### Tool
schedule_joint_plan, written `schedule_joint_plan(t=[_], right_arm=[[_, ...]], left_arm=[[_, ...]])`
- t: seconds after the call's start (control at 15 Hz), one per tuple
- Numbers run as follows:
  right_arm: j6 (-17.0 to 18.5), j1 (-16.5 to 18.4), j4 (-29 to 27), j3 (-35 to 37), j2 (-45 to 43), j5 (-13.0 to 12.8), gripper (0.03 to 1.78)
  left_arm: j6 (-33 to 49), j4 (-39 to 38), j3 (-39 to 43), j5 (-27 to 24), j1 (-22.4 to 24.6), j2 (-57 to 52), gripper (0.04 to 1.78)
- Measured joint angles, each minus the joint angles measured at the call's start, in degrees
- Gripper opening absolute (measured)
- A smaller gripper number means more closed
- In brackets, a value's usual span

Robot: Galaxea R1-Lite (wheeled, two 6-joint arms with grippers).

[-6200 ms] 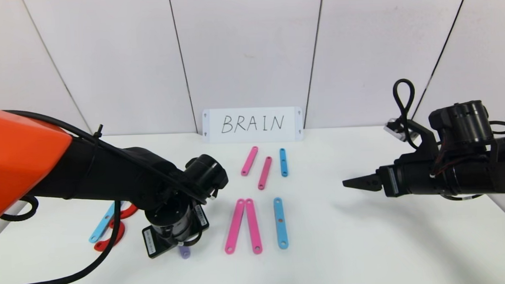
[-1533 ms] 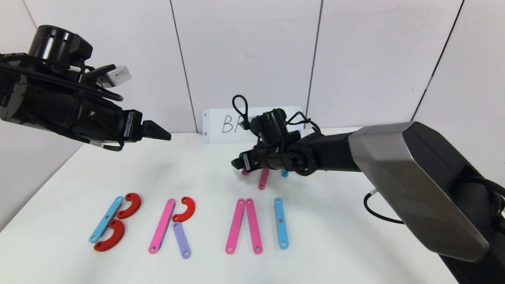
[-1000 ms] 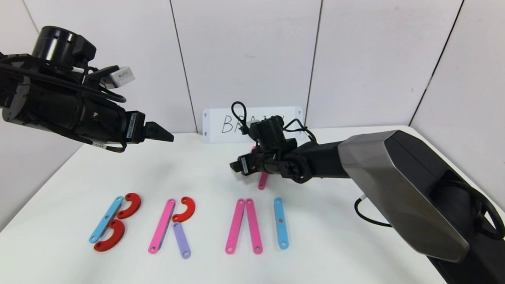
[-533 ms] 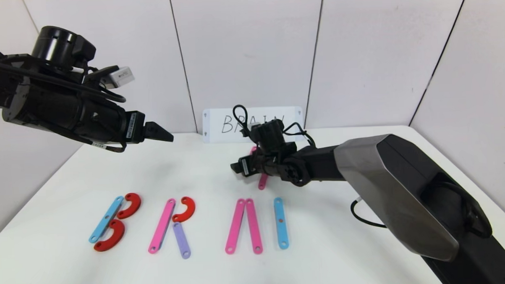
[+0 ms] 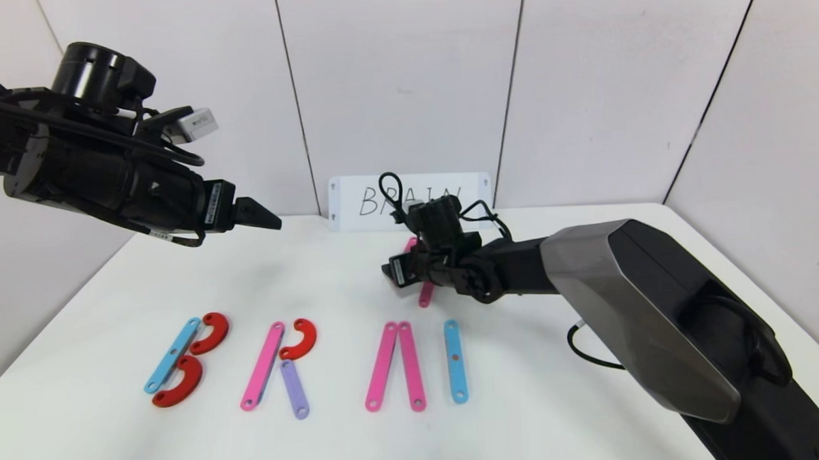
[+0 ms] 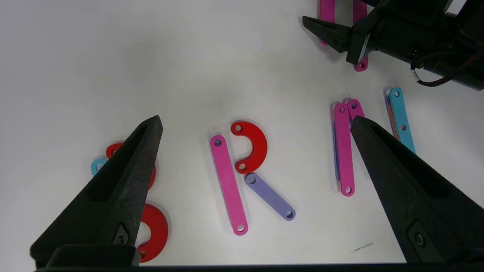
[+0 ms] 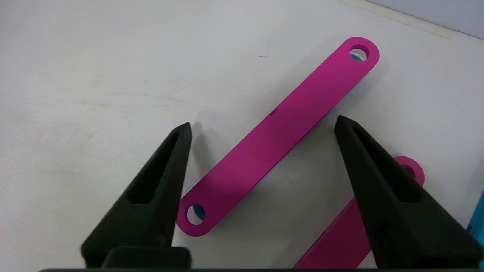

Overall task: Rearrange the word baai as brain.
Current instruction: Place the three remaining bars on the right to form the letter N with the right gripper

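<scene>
Nearest the robot, a row of flat plastic letters lies on the white table (image 5: 558,402). At its left end is a B: one blue strip (image 5: 172,355) with two red curves (image 5: 209,333) beside it. Next comes an R made of one long pink strip (image 5: 262,366), one red curve (image 5: 299,339) and one short purple strip (image 5: 294,388). Then two pink strips (image 5: 394,366) meet at their far ends like an A without a crossbar, and a single blue strip (image 5: 455,360) stands as an I. That makes six straight strips and three red curves in the row.

Farther back, the right gripper (image 5: 388,270) is low over the table among spare strips. Its wrist view shows a pink strip (image 7: 278,136) lying flat and diagonal between the two fingers (image 7: 151,196), which stand apart on either side without touching it. A second pink strip (image 7: 340,234) lies just beside it, and a blue edge (image 7: 477,217) shows at that view's border.

The left gripper (image 5: 266,218) hangs high over the table's left side, its fingers (image 6: 121,181) spread wide and empty.

At the back, a white card (image 5: 354,201) reading BRAIN leans against the wall.
</scene>
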State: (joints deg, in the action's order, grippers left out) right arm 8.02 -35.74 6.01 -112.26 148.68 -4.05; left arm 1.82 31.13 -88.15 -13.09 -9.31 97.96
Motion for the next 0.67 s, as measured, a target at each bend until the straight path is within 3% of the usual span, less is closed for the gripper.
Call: schedule_joint_plan(t=[0.2, 0.33, 0.4, 0.67], right_arm=[[0.1, 0.0, -0.04, 0.02, 0.05, 0.02, 0.69], [0.1, -0.04, -0.06, 0.05, 0.06, 0.04, 0.41], [0.11, -0.09, -0.06, 0.05, 0.06, 0.04, 0.32], [0.11, -0.39, -0.09, 0.05, 0.02, 0.04, 0.3]], left_arm=[[0.0, -0.02, 0.0, 0.0, 0.0, 0.0, 1.74], [0.0, -0.02, 0.0, -0.02, 0.0, 0.02, 1.74], [-0.02, -0.02, 0.0, 0.0, 0.0, 0.05, 1.74], [-0.02, -0.02, 0.0, 0.0, 0.0, 0.11, 1.74]])
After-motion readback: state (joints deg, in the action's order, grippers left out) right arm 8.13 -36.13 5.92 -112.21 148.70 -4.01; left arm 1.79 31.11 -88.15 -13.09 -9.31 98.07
